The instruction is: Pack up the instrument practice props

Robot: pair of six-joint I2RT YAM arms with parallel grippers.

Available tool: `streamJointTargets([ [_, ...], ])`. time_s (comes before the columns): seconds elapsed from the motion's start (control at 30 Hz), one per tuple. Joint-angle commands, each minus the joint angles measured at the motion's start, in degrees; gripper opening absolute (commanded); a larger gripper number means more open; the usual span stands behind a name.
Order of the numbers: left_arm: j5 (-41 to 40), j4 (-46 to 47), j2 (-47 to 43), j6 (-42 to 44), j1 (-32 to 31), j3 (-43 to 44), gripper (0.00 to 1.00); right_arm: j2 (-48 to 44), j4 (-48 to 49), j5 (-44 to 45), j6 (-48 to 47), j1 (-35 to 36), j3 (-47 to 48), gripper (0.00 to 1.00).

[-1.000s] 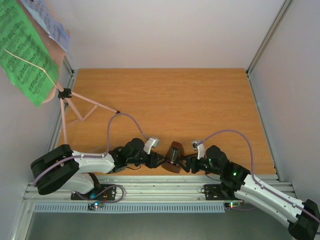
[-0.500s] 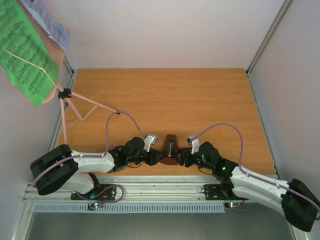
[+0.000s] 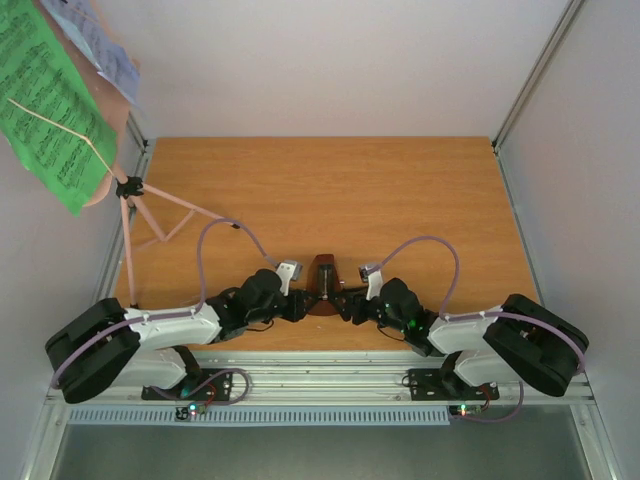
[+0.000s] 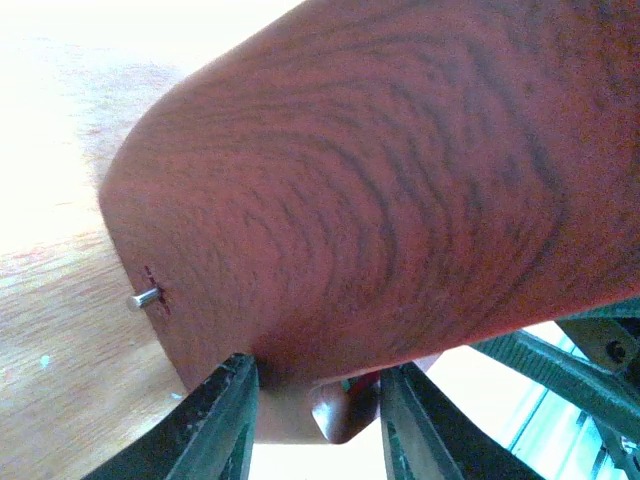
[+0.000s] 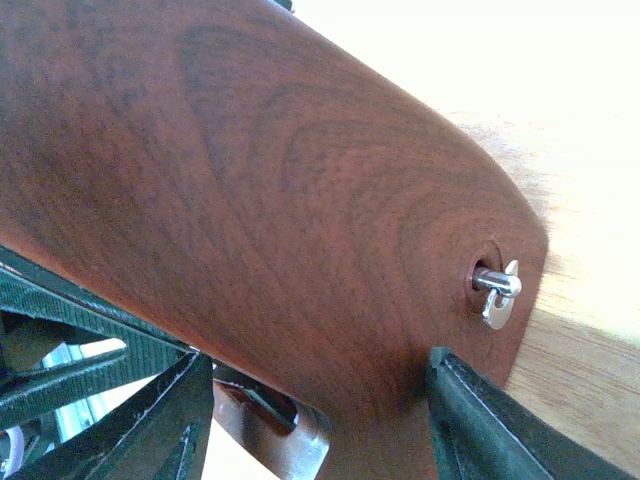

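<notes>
The small reddish-brown metronome [image 3: 322,283] sits at the table's front centre, between both arms. My left gripper [image 3: 303,300] meets it from the left, and its two dark fingers pinch the metronome's [image 4: 380,180] lower edge in the left wrist view [image 4: 318,400]. My right gripper [image 3: 343,300] comes from the right; the wood body [image 5: 250,180] fills the space between its fingers [image 5: 320,390], beside the silver winding key [image 5: 497,290]. The pink tripod music stand [image 3: 130,230] stands at the far left, carrying a green music sheet [image 3: 50,100] and a white one [image 3: 95,40].
The wooden table [image 3: 400,200] is boxed in by white walls on the left, back and right. A metal rail [image 3: 320,375] with the arm bases runs along the front edge. Purple cables loop above both wrists.
The metronome has shifted left and away from the front edge and turned, carried between both grippers. The right arm has swung inward to the left, its jaws narrowing on the body.
</notes>
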Motion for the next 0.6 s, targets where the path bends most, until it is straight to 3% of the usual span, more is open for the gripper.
streamJointTargets([
  [0.0,1.26,0.55,-3.04,1.21,1.5,-0.02,0.36,2.66,3.2,-2.43,0.49,1.3,-0.49,0.59],
  [0.13,1.58,-2.51,-6.19,1.83,2.29,0.12,0.42,-1.49,-1.71,-2.03,-0.52,1.3,0.14,0.61],
  [0.33,-0.5,-11.17,-15.26,2.66,3.87,0.04,0.64,-15.27,-17.01,0.96,-2.18,1.3,1.34,0.72],
  [0.5,-5.89,-25.26,-25.07,0.41,6.13,-0.3,0.79,-29.65,-34.9,4.14,-3.19,1.21,2.66,0.84],
  [0.57,-9.88,-33.03,-28.77,-1.79,7.2,0.21,0.9,-36.37,-43.34,6.42,-3.45,1.19,3.52,0.87],
])
